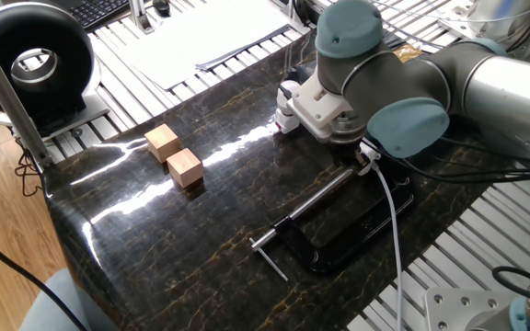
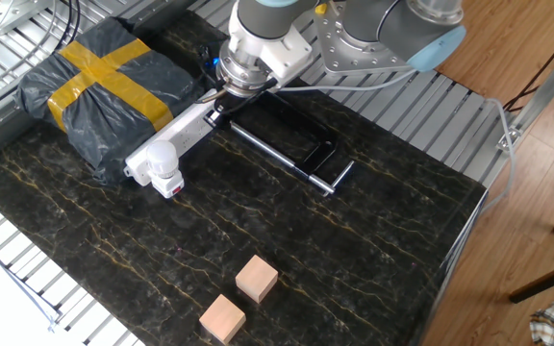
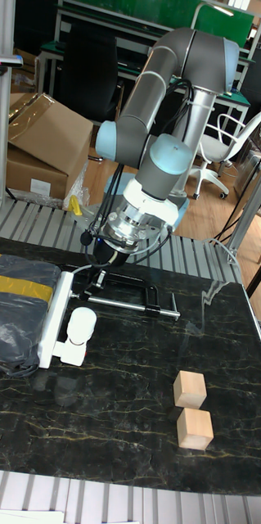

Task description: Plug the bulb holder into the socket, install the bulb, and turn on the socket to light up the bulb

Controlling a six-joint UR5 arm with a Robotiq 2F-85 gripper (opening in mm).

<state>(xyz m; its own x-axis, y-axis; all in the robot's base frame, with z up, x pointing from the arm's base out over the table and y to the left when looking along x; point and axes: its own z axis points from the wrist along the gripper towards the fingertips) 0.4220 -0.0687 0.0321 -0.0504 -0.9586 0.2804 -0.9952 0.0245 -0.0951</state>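
Note:
The socket (image 2: 188, 127) is a long white strip lying on the dark table beside a wrapped bundle. At its near end the bulb holder (image 2: 168, 181) is plugged in, and the white bulb (image 2: 161, 157) sits in it. The bulb does not visibly glow. The tall fixed view shows the same socket (image 3: 53, 311), bulb (image 3: 82, 322) and holder (image 3: 71, 352). My gripper (image 2: 215, 99) points down at the socket's far end, its fingers together and holding nothing. The wrist hides most of the socket in one fixed view, where only the bulb (image 1: 286, 103) shows.
A black clamp (image 2: 296, 146) lies right beside the socket, under the arm. Two tan wooden cubes (image 2: 256, 279) (image 2: 221, 318) sit toward the table's front. A black bundle with yellow tape (image 2: 94, 82) lies behind the socket. A white cable (image 1: 396, 241) trails off the socket's far end.

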